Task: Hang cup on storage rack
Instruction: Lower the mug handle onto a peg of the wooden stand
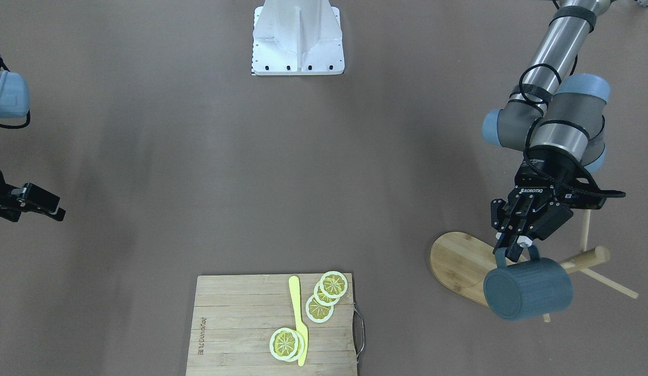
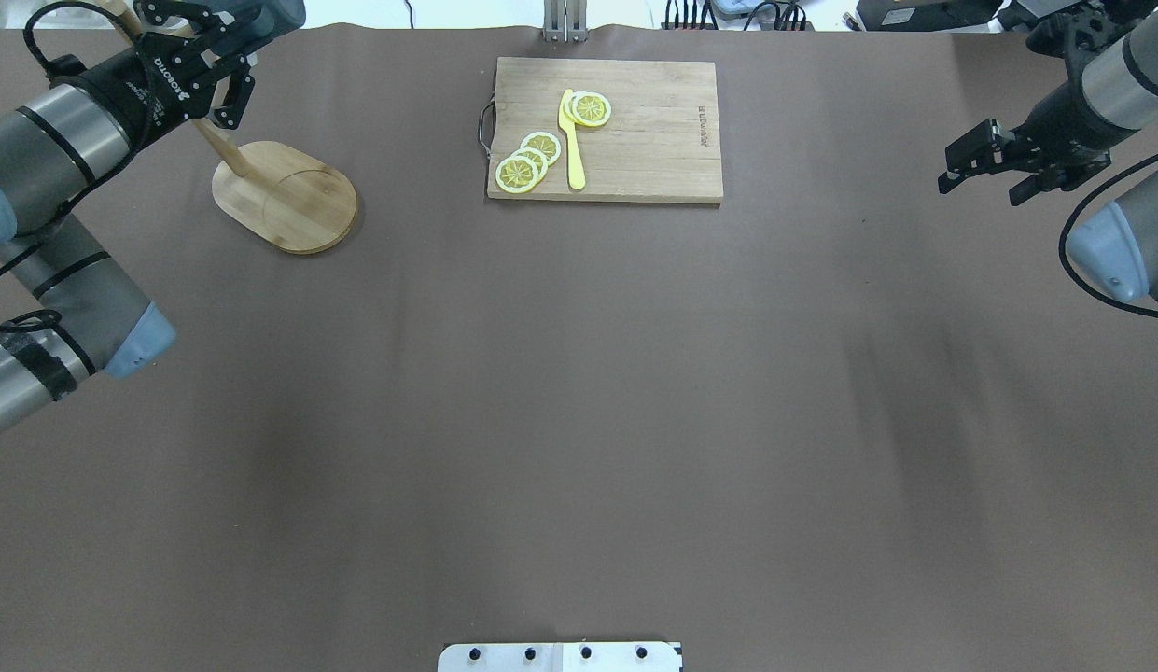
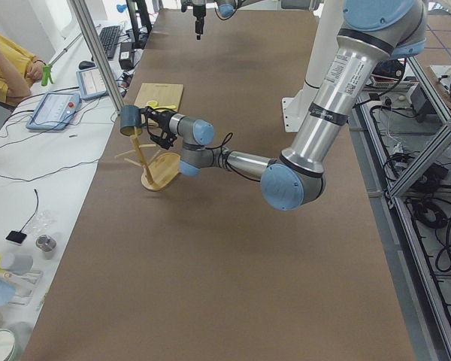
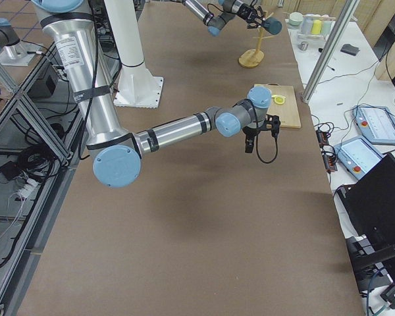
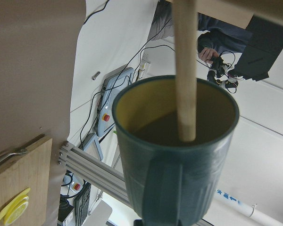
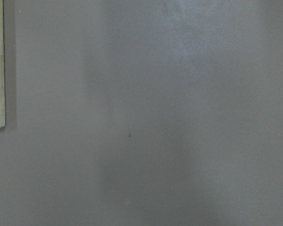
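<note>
The dark slate-blue cup (image 1: pixel 530 290) hangs tilted on its side from my left gripper (image 1: pixel 513 246), which is shut on its loop handle, above the storage rack's oval bamboo base (image 1: pixel 457 263). The rack's post (image 1: pixel 585 258) and thin pegs lie right beside the cup. In the left wrist view the cup's yellow-green mouth (image 5: pixel 151 108) faces up, and a peg (image 5: pixel 185 70) crosses over it; I cannot tell whether it is inside. In the overhead view the left gripper (image 2: pixel 205 70) is over the rack post (image 2: pixel 226 154). My right gripper (image 2: pixel 987 173) is open and empty, far across the table.
A slatted cutting board (image 1: pixel 235 324) with a metal handle holds lemon slices (image 1: pixel 319 308) and a yellow knife (image 1: pixel 298 318) at the table's operator edge. The robot's white base plate (image 1: pixel 297 36) is at the other side. An operator sits beyond the table edge (image 3: pixel 11 64).
</note>
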